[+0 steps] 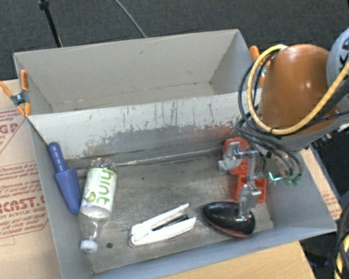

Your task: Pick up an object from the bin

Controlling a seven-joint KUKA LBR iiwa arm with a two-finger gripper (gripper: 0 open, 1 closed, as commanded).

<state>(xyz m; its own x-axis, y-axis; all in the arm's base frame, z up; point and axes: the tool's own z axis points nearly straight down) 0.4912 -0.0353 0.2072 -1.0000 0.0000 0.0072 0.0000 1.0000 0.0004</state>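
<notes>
Black oval object, glossy on top with a red edge beneath, perhaps a computer mouse, lies in the near right corner of the bin. The gripper has its tip down on or just above the right end of it. From this angle you cannot tell whether the gripper is open or closed, nor whether it has any hold on the object, because its own red and metal parts hide the spot.

Treat this step as the grasp itself. Before you close, check that the tip straddles the narrow width of the oval rather than its length. Go low enough to catch the sides below the rounded top, since a slick domed shell will likely slip out of a high pinch. Mind the right wall of the bin, which is close beside the wrist, and lift straight up, not sideways.

Just left of the object lies a white stapler, near but apart, so it should not be disturbed. Farther left, a clear bottle with green lettering and a blue tool lie by the left wall, well apart from your work.
</notes>
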